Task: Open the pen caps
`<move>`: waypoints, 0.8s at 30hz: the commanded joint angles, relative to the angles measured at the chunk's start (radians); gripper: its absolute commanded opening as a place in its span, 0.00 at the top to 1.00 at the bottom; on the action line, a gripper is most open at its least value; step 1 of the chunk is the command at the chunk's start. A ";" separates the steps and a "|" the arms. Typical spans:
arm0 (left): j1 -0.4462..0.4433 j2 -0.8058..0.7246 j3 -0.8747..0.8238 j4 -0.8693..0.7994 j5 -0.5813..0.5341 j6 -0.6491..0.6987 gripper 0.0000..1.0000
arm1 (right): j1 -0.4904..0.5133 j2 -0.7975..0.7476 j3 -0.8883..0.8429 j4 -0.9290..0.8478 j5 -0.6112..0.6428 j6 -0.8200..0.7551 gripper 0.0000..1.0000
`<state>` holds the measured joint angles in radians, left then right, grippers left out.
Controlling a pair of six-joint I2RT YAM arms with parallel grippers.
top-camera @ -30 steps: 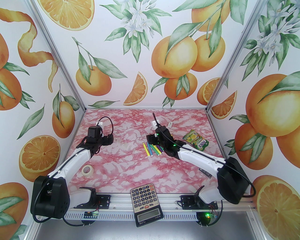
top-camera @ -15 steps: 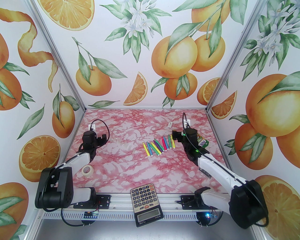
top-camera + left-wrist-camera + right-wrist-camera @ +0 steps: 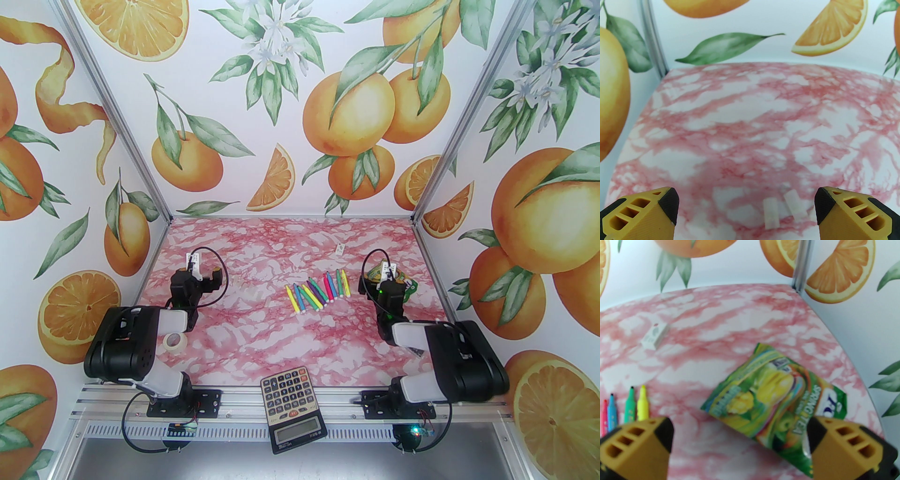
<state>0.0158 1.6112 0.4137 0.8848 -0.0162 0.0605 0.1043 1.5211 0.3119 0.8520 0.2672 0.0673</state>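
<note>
Several short felt-tip pens [image 3: 318,293], yellow, green, blue, pink and purple, lie side by side in a row at mid-table. In the right wrist view the ends of the nearest pens [image 3: 629,407] taper to bare pointed tips, with no pen caps on them. Two small translucent white tubes [image 3: 771,212] that look like caps lie just ahead of my left gripper [image 3: 746,204], which is open and empty over the left side of the table [image 3: 208,277]. My right gripper [image 3: 740,434] is open and empty, right of the pens, low over the snack pouch.
A green-yellow snack pouch [image 3: 778,394] lies at the right, partly under the right arm. A small white box [image 3: 340,248] sits behind the pens. A tape roll [image 3: 175,341] lies near the left arm, and a calculator [image 3: 290,405] lies at the front edge.
Both arms have folded back toward their bases. The right gripper left the pens and swung right over the pouch, uncovering the whole row. Both grippers opened wider.
</note>
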 commanded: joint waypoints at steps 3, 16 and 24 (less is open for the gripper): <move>-0.017 0.039 0.006 0.093 0.027 0.040 0.00 | -0.004 0.027 0.048 0.099 -0.005 0.019 0.00; -0.018 0.033 0.011 0.072 0.031 0.039 0.00 | -0.003 0.034 0.051 0.108 -0.020 0.009 0.00; -0.018 0.033 0.009 0.072 0.028 0.042 0.00 | -0.002 0.034 0.056 0.096 -0.030 0.008 0.00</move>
<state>-0.0006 1.6428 0.4137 0.9165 0.0002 0.0872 0.1036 1.5520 0.3489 0.9249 0.2577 0.0700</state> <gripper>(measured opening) 0.998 0.999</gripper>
